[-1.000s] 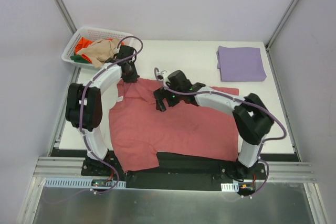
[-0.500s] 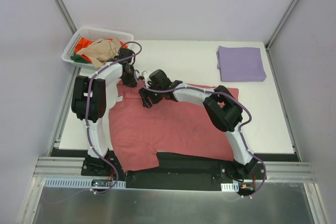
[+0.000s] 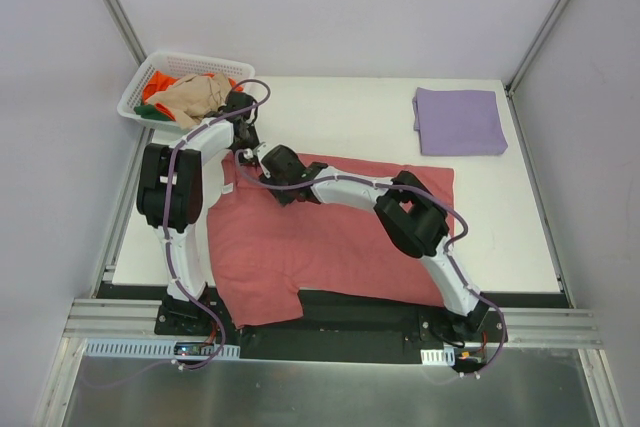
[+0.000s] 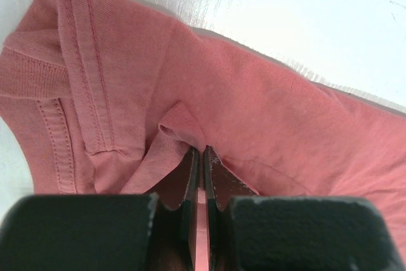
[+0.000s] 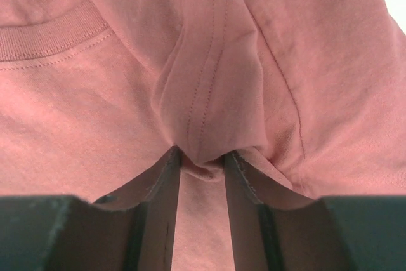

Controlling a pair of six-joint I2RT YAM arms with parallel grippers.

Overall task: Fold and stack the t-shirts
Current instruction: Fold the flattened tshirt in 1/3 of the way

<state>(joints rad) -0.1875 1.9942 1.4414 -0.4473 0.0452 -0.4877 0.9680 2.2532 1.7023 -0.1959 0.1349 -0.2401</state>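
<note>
Basket: a white plastic lattice basket [image 3: 190, 55] sits at the far left corner of the white worktop [image 3: 340, 117], partly over its edge.
Basket contents: three crumpled cloth pieces show, one each: a beige t-shirt [image 3: 190, 95] on top, an orange t-shirt [image 3: 158, 80] behind it, a green t-shirt [image 3: 150, 112] at the near rim.
Left end effector [image 4: 202, 157]: fingers pressed together on a raised pinch of cloth just beside the ribbed neck band, near the basket.
Spread shirt: one dusty rose-red short-sleeved cloth t-shirt [image 3: 330, 242] lies flat on the worktop's near half. Its long axis runs left to right, with the neck at the far left and the hem to the right. A near-left part hangs over the worktop's front edge.
Right end effector [image 5: 202, 157]: fingers slightly apart, closing around a ridge of the same shirt by the neck, close beside the left one.
In the way: the white right arm [image 3: 345, 187] reaches across the shirt and hides a strip of it from above.
Folded shirt: one lavender purple folded t-shirt [image 3: 460, 119] lies at the far right, well apart from the rest.
</note>
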